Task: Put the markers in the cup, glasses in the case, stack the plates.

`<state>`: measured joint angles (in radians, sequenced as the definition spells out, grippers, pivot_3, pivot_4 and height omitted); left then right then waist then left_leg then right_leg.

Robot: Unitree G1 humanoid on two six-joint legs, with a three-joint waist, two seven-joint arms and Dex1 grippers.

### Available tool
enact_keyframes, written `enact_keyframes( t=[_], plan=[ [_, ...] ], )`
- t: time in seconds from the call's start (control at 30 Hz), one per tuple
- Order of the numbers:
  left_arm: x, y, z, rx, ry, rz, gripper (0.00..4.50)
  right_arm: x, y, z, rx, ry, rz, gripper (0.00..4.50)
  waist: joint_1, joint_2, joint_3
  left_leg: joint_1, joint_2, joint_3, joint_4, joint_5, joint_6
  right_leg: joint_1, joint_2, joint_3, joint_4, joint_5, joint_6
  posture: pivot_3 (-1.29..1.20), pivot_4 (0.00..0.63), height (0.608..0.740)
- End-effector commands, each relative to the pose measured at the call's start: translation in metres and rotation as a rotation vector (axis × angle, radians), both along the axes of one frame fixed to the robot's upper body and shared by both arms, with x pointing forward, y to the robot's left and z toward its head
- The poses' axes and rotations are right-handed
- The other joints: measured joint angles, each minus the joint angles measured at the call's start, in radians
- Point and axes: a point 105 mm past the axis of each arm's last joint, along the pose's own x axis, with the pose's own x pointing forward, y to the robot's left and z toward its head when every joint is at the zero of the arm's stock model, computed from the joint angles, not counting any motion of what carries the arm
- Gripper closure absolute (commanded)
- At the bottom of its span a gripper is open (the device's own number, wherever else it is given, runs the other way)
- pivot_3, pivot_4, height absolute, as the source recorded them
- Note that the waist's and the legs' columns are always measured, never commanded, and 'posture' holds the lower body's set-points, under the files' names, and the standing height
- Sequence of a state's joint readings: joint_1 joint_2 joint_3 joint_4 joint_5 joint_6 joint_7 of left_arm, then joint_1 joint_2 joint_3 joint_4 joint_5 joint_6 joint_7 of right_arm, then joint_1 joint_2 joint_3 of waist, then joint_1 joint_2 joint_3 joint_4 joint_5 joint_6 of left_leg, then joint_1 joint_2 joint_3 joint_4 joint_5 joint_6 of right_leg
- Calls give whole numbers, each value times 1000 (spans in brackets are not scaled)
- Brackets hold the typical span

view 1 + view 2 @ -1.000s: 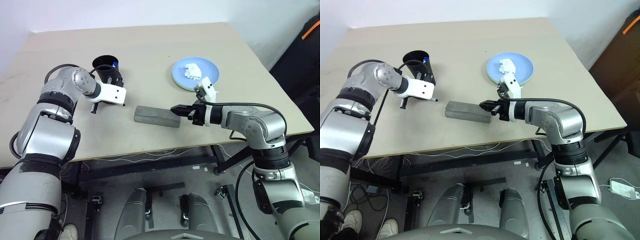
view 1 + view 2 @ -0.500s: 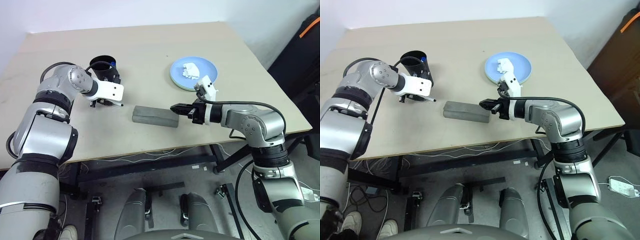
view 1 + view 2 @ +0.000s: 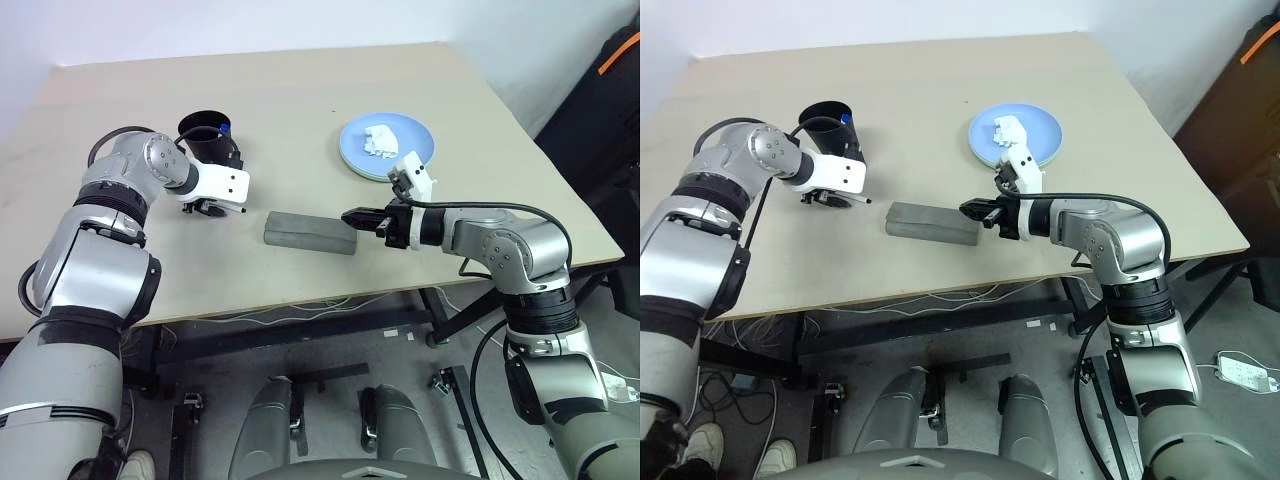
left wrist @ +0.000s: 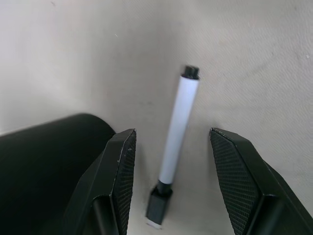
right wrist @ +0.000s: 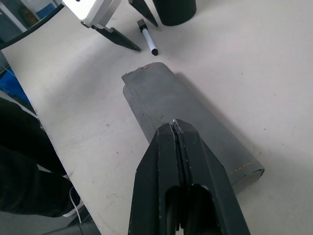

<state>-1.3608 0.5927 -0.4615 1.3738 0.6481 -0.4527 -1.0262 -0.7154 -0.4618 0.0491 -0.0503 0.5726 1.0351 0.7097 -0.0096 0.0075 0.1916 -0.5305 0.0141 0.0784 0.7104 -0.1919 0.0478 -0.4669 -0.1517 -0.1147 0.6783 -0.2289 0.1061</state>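
A white marker (image 4: 179,128) with a black cap lies flat on the table beside the black cup (image 3: 205,136). My left gripper (image 3: 209,207) stands open over it, one finger on each side, not gripping it. A blue-capped marker (image 3: 224,128) stands in the cup. The grey case (image 3: 310,232) lies shut at the table's middle. My right gripper (image 3: 351,216) is shut and empty, its tip at the case's right end. The light blue plate (image 3: 410,150) sits at the back right, a paler rim showing under it. The glasses are out of view.
A crumpled white tissue (image 3: 381,140) rests on the light blue plate. The table's front edge (image 3: 330,297) runs just below the case. A dark object (image 3: 605,90) stands off the table at the far right.
My left gripper has gone from shut to open, and the black-capped marker now lies on the table between its fingers. The right arm has kept still.
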Motion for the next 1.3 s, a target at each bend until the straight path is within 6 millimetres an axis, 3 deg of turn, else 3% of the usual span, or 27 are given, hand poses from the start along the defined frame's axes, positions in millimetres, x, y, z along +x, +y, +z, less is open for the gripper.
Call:
enact_keyframes(
  t=[0.03,0.43,0.7,1.07,1.3],
  plan=[
    [3,-4,11,9,-4,17,2000,1,-2,15,26,-40,-7,4500,1,0,0,0,0,0,0,0,0,0,0,0,-1,0,0,0,150,707],
    [1,-13,4,10,64,40,2000,0,-8,12,24,-17,-46,4500,6,0,0,1,0,3,-9,1,1,3,1,0,-13,4,0,0,150,707],
    [1,-13,3,32,65,34,4486,-1,-12,10,25,-5,-66,4500,14,0,0,1,0,3,-10,3,4,3,1,0,-13,5,1,0,150,707],
    [-6,-7,1,25,133,48,4486,2,-14,6,17,2,-89,4500,14,0,0,1,0,4,-10,3,4,3,1,0,-14,5,0,0,150,707],
    [-15,-11,13,-115,211,24,4486,3,-11,8,15,-12,-76,4500,12,0,0,1,1,4,-11,3,4,2,1,0,-14,5,1,0,150,707]
  ],
)
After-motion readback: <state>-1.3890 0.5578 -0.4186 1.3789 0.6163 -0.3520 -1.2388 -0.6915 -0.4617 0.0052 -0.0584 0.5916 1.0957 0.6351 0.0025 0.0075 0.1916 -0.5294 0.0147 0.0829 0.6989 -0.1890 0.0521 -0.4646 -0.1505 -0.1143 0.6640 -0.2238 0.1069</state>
